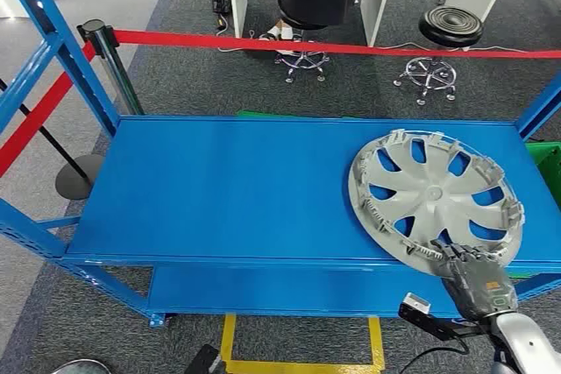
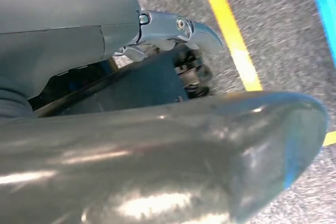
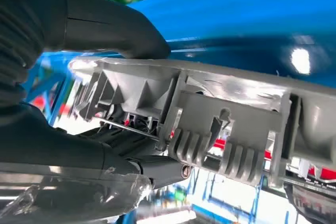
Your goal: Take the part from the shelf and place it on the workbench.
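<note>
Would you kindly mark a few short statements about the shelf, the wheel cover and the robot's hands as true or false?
1. The wheel cover lies on the blue shelf. True.
2. It sits at the shelf's left end. False: it is at the right end.
3. The right hand grips the cover's near rim. True.
4. The left hand holds the cover too. False: it hangs over grey floor with yellow tape.
5. A red barrier tape runs behind the shelf. True.

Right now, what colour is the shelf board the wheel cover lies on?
Bright blue shelf board; the head view shows it best.
</note>
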You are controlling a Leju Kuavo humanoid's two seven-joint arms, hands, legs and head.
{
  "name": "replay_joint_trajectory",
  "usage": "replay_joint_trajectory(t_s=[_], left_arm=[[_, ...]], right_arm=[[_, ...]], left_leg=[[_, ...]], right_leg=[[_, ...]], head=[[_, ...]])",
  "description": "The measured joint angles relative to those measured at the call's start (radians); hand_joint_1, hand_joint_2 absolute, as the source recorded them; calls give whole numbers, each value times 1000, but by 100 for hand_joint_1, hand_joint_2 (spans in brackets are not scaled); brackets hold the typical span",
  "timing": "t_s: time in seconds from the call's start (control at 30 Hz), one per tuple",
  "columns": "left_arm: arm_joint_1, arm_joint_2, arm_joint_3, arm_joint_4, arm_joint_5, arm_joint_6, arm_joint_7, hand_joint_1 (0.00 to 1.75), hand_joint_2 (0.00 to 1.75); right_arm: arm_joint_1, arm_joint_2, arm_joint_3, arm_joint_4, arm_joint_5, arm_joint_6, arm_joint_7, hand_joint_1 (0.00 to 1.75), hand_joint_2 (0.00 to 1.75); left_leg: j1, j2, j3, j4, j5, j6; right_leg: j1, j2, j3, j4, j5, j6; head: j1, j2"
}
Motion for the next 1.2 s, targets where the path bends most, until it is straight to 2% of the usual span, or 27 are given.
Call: replay_joint_trajectory(t_s=[0.23, 0.37, 0.5, 0.6, 0.7, 0.8, 0.93, 1.07, 1.2], left_arm=[[3, 7, -4, 0, 1, 32, -120, 0, 0], [5, 8, -3, 0, 3, 29, -133, 0, 0], [6, 9, -3, 0, 10, 22, -145, 0, 175], [8, 9, 10, 0, 67, -34, -214, 0, 175], [8, 6, 31, 0, 104, -75, -253, 0, 175], [8, -6, 46, 0, 121, -90, -234, 0, 175], [7, -14, 63, 0, 138, -86, -192, 0, 175], [8, -18, 82, 0, 163, -51, -184, 0, 175], [8, -22, 102, 0, 178, -9, -197, 0, 175]], right_arm=[[38, 12, -41, -69, -165, 18, -78, 175, 175], [46, 21, -50, -88, -177, 23, -88, 175, 175], [51, 25, -52, -97, -181, 25, -92, 175, 175], [53, 27, -54, -104, -227, 42, -111, 175, 175], [41, 36, -58, -113, -355, 96, -164, 175, 175], [14, 64, -66, -117, -551, 182, -244, 175, 175], [-11, 125, -97, -158, -893, 318, -331, 175, 175], [-5, 200, -117, -213, -1185, 412, -336, 175, 175], [-31, 263, -106, -225, -1340, 369, -297, 175, 175]], left_leg=[[1, 0, 0, 0, 0, 0], [1, 0, 0, 0, 0, 0], [1, 0, 0, 0, 1, -1], [1, 0, 0, 0, 1, -1], [1, 1, 0, 0, 1, -1], [1, 1, 1, 0, 1, -1], [2, 1, 1, 0, 1, -2], [2, 1, 0, 0, 2, -3], [2, 1, -1, 0, 3, -4]], right_leg=[[1, 1, 0, 0, 0, 0], [1, 1, 0, 0, 0, 0], [0, 1, 0, 0, 1, 0], [0, 1, 0, 0, 1, 0], [1, 2, 0, 0, 1, 0], [1, 3, 0, 0, 1, 0], [2, 3, -3, 1, 2, -1], [2, 3, -2, 3, 2, -2], [2, 2, -3, 4, 2, -2]], head=[[0, 0], [0, 0], [0, 0], [0, 0], [0, 0], [0, 0], [0, 0], [0, 0], [0, 0]])
